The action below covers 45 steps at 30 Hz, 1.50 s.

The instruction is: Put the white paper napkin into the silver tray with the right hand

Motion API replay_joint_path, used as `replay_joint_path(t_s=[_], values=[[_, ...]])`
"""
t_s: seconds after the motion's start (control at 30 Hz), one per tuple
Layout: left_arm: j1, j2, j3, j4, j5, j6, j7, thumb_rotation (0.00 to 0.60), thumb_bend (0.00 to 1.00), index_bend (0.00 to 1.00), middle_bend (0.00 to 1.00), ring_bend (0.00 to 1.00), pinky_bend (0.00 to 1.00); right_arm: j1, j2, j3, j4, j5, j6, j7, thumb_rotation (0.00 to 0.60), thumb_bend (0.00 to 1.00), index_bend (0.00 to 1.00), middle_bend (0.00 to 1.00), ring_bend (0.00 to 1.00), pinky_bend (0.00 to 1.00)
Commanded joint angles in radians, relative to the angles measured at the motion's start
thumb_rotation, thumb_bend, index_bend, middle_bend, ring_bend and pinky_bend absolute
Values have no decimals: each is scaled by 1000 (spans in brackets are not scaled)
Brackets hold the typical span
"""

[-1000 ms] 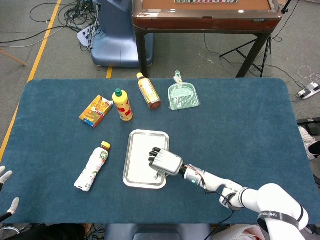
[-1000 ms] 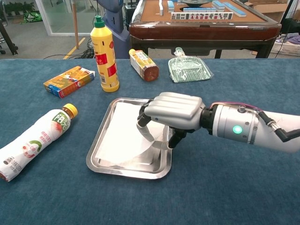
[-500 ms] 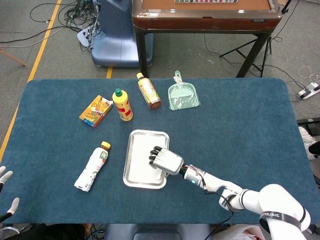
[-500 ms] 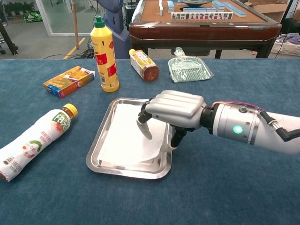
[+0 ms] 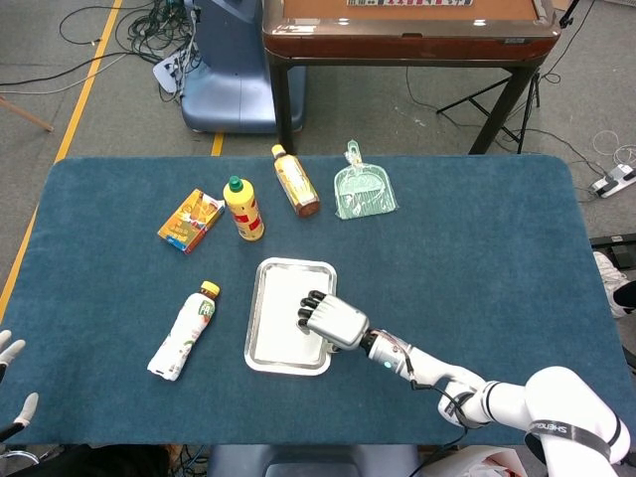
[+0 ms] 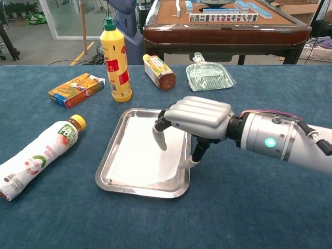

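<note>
The white paper napkin point(image 6: 137, 155) lies flat inside the silver tray point(image 6: 106, 181), which sits in the middle of the blue table. My right hand point(image 6: 199, 116) hovers over the tray's right rim with its fingers curved down and apart from the thumb, nothing between them. One fingertip point(image 6: 161, 141) hangs just above the napkin. In the head view the right hand point(image 5: 333, 323) covers the right side of the tray point(image 5: 260, 268), and the napkin point(image 5: 286, 313) shows to its left. Only the fingertips of my left hand point(image 5: 8, 348) show at the left frame edge, spread and holding nothing.
A white drink bottle point(image 5: 185, 333) lies left of the tray. Behind it are an orange box point(image 5: 191, 221), an upright yellow bottle point(image 5: 243, 208), a lying brown bottle point(image 5: 295, 181) and a green dustpan point(image 5: 365, 189). A brown table point(image 5: 407, 30) stands beyond the far edge.
The napkin's raised corner has dropped out of the right hand's fingers and now lies flat in the tray. The right hand has lifted slightly and drawn back to the right.
</note>
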Motion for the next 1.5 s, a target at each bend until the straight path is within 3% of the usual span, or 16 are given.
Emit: replay_joint_path(t_s=[0.03,0.53,0.57,0.63,0.73,1.1,1.5], values=[[0,-1,0,1,1,0,0,600,306,168,81,63,14,-7,19,5,-27,2,10,-14,600,11,505,399,241,272],[0,-1,-1,2,6,5,-5,600,306,168,80,63,14,-38,59,12,-108,21,15,-86,600,0,482,387,229,272],[2,1,-2,2,4,7,-6,600,306,168,80,63,14,-46,67,17,-118,27,25,-107,600,7,480,387,229,272],[3,2,-3,3,1,8,-9,600,307,168,81,63,14,-66,85,23,-138,40,44,-140,600,115,473,387,229,272],[3,4,-4,9,-2,8,-15,600,306,168,81,63,14,-108,139,29,-195,75,70,-194,600,228,457,387,229,273],[-18,9,-16,13,-1,-12,-22,600,306,168,81,63,14,-301,396,20,-457,185,228,-382,600,232,358,374,231,374],[-48,7,-18,-9,13,-43,-3,600,306,168,80,63,14,-551,567,-34,-569,215,468,-415,600,232,300,365,235,411]])
